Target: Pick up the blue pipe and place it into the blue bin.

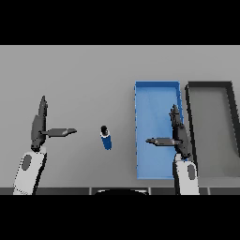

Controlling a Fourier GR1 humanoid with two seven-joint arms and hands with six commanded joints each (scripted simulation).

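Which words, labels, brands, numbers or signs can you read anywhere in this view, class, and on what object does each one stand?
None: no readable text shows anywhere.
The short blue pipe with a dark cap, the shallow blue rectangular bin, the dark-rimmed grey tray and the grey table are all plain.
The left hand and right hand bear no markings either.

place: sorting bench | cues: plain grey table (84,79); blue bin (157,93); dark bin (211,86)
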